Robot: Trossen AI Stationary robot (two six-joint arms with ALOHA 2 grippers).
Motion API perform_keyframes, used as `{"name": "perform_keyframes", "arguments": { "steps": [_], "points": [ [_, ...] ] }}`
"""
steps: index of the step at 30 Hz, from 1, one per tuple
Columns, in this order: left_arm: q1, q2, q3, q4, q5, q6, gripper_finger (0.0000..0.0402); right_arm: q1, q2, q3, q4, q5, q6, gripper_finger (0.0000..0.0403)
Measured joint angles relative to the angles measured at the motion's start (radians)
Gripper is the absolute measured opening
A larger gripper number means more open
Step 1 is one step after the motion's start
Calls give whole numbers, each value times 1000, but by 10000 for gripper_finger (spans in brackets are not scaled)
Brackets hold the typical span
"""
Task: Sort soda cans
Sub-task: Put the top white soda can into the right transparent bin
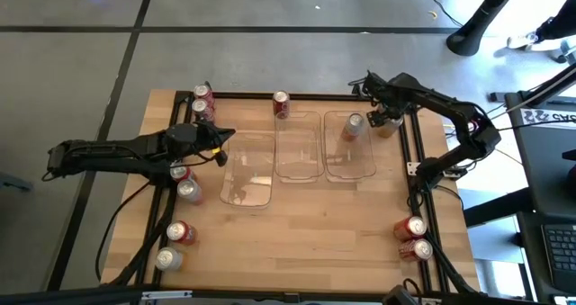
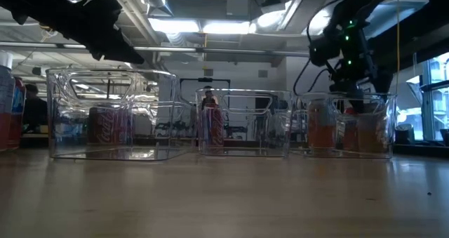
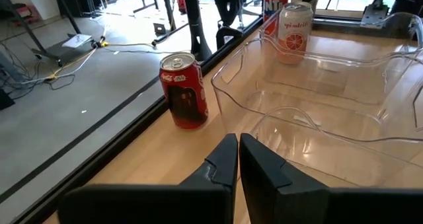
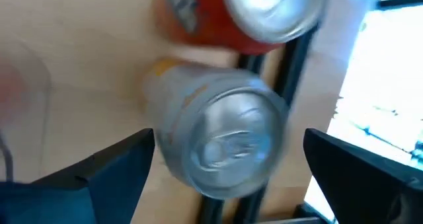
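My right gripper [image 4: 228,168] hangs open above a gold-bodied soda can [image 4: 225,141] at the table's far right [image 1: 389,125]. Its fingers stand on either side of the can's silver top, pointing steeply down, apart from it. An orange-red can [image 4: 244,12] stands just beyond. My left gripper [image 3: 238,159] is shut and holds nothing, hovering over the far left corner of the left clear tray [image 1: 247,170]. A red cola can [image 3: 185,90] stands on the wood beyond the middle tray [image 1: 300,146]. One pale can [image 1: 353,127] stands upright in the right tray [image 1: 360,165].
Several red and silver cans stand along the table's left side [image 1: 184,181], two at the far left corner [image 1: 202,101], two at the near right [image 1: 414,237]. A black frame rail [image 1: 416,152] runs along the table's right edge beside my right gripper.
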Motion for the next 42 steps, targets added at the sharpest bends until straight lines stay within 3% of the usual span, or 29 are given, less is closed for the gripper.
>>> {"name": "perform_keyframes", "arguments": {
  "steps": [3,12,15,19,23,33,42],
  "points": [
    [0,0,0,0,0,0,11,-9,8,-52,89,-60,-5,385],
    [0,0,0,2,0,3,11,-8,5,-143,181,-100,-17,381],
    [0,0,0,6,0,11,11,-7,5,-147,187,-123,-24,352],
    [0,0,0,6,0,8,11,-6,4,-146,188,-123,-52,284],
    [0,0,0,2,0,8,11,-4,4,-144,186,-119,-86,282],
    [1,0,0,1,0,8,11,-4,-65,-51,46,-110,-105,282],
    [1,0,0,1,0,30,11,-2,-167,149,-79,-122,-99,282]
  ]
}}
